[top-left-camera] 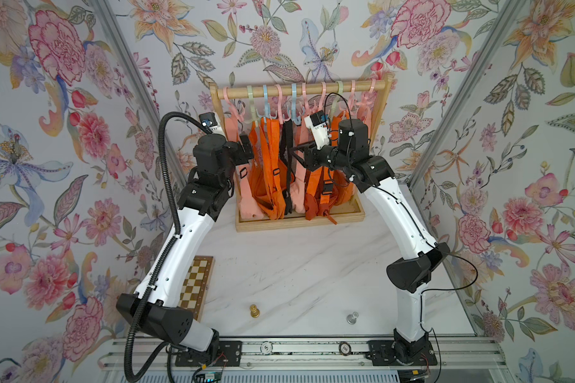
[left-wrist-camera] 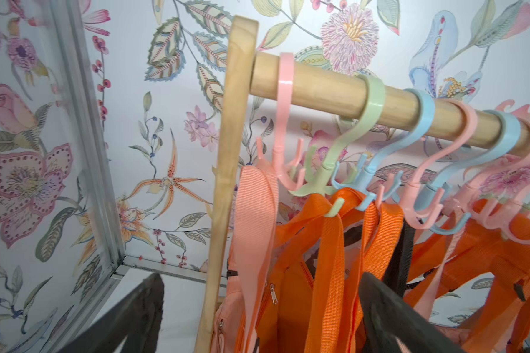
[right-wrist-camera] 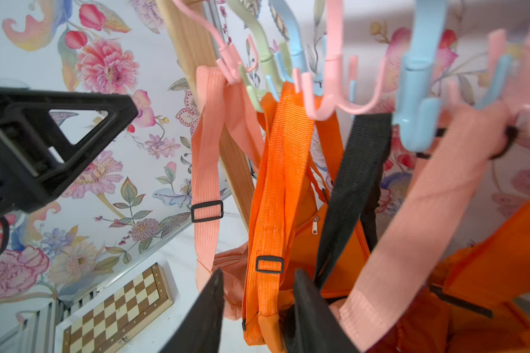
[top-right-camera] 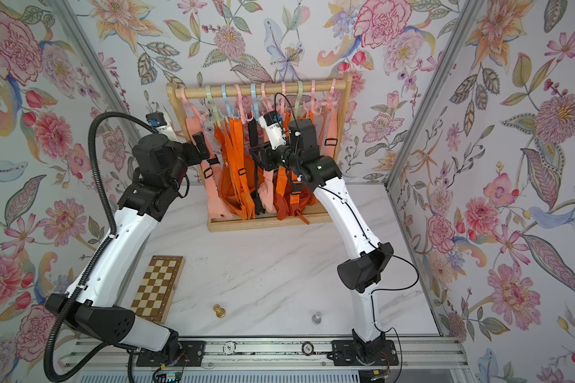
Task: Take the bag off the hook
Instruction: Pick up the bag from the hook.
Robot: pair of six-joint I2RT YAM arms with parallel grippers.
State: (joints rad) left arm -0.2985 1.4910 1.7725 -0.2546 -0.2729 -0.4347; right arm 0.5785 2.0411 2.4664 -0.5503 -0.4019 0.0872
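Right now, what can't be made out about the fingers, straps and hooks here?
- The right fingers: right wrist view, lower parts cut off by the edge; contact with the orange strap unclear.
- The black strap: right wrist view, top lost between a blurred pink hook and blue hook; carrier unclear.

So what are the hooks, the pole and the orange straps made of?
The hooks look like plastic: smooth, shiny, pastel colours. The pole looks like bare wood: pale, matte, faint grain. The orange straps look like woven webbing, maybe nylon: fine ribs run across them.
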